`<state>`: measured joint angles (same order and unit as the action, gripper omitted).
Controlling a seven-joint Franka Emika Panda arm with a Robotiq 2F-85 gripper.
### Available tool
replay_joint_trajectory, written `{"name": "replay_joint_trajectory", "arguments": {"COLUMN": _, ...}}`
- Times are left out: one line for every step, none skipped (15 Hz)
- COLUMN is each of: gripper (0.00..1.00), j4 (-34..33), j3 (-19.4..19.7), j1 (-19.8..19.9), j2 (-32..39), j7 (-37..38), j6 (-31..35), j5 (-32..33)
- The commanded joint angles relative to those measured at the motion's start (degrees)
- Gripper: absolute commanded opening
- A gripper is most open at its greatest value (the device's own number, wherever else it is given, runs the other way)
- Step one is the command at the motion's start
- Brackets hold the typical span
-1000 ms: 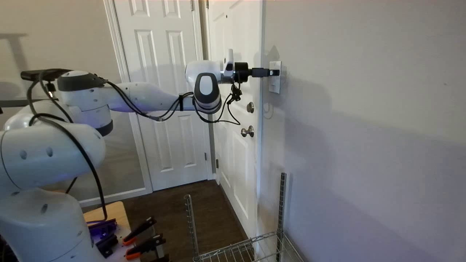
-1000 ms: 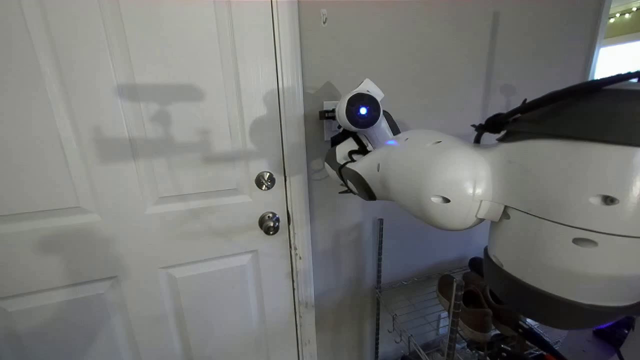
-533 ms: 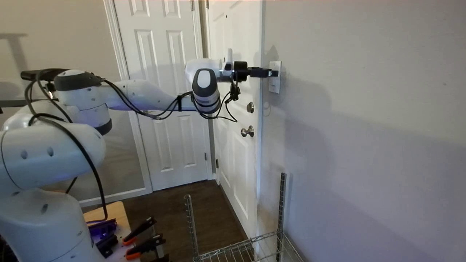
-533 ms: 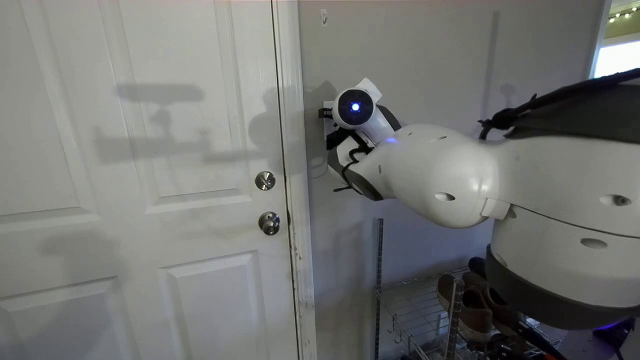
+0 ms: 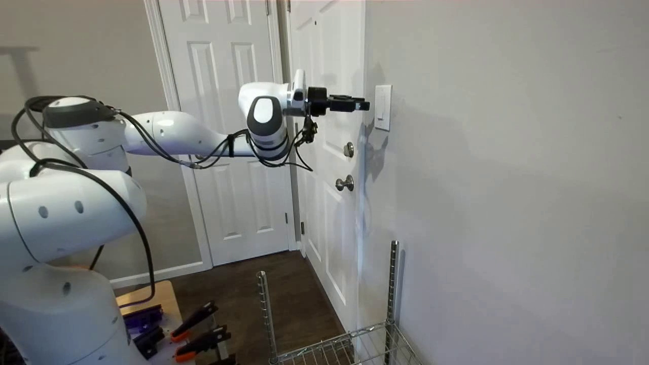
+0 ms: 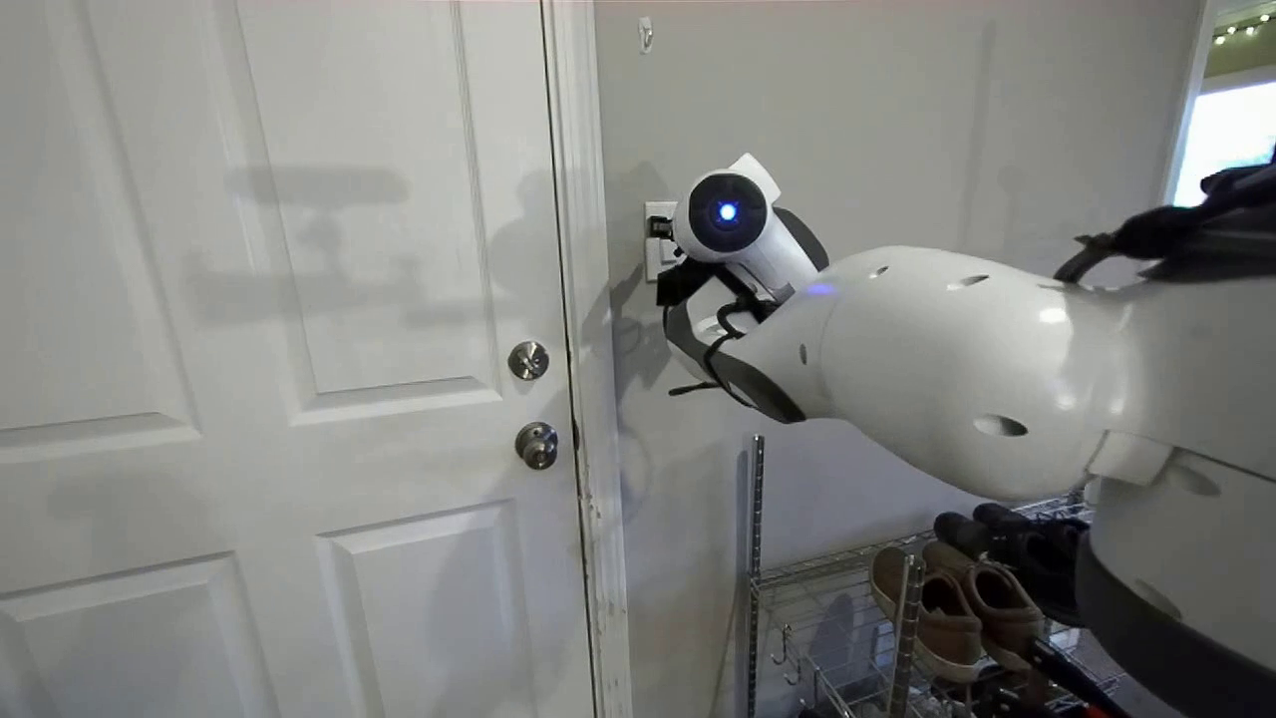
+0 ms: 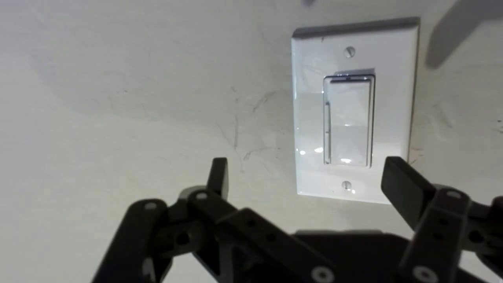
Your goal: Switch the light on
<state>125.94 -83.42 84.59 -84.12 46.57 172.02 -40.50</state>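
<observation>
light switch [image 7: 349, 122] sat upright on the wall [image 5: 507, 152], just beside the door frame [image 6: 580, 140], and there was the gripper [image 7: 307, 177], close in front, just short of touching, its fingers [image 7: 406, 192] released and spread wide apart!

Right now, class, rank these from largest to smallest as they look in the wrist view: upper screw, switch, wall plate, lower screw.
1. Wall plate, though one of the fingers hides its lower right corner
2. Switch
3. Upper screw and lower screw: too alike to rank
</observation>
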Motion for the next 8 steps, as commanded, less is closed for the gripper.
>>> {"name": "replay_joint_trajectory", "arguments": {"gripper": 1.0, "j4": 5.5, "j3": 0.4, "j1": -5.7, "j2": 0.6, "j7": 2.7, "j6": -2.9, "j5": 1.4}}
{"name": "replay_joint_trajectory", "arguments": {"gripper": 1.0, "j4": 6.3, "j3": 0.5, "j1": -6.6, "j2": 0.5, "j7": 3.1, "j6": -3.9, "j5": 1.6}}
{"name": "replay_joint_trajectory", "arguments": {"gripper": 1.0, "j4": 7.0, "j3": 0.5, "j1": -7.4, "j2": 0.5, "j7": 3.6, "j6": -4.8, "j5": 1.7}}
{"name": "replay_joint_trajectory", "arguments": {"gripper": 1.0, "j4": 4.6, "j3": 0.0, "j1": -5.5, "j2": 0.9, "j7": 3.0, "j6": -2.9, "j5": 2.5}}
{"name": "replay_joint_trajectory", "arguments": {"gripper": 1.0, "j4": 5.4, "j3": 0.0, "j1": -6.2, "j2": 0.9, "j7": 3.3, "j6": -3.4, "j5": 2.6}}
{"name": "replay_joint_trajectory", "arguments": {"gripper": 1.0, "j4": 5.8, "j3": 0.1, "j1": -6.6, "j2": 0.9, "j7": 3.5, "j6": -3.5, "j5": 2.6}}
{"name": "replay_joint_trajectory", "arguments": {"gripper": 1.0, "j4": 6.0, "j3": 0.1, "j1": -6.7, "j2": 0.9, "j7": 3.5, "j6": -3.5, "j5": 2.6}}
{"name": "replay_joint_trajectory", "arguments": {"gripper": 1.0, "j4": 6.1, "j3": 0.1, "j1": -6.7, "j2": 0.9, "j7": 3.5, "j6": -3.5, "j5": 2.6}}
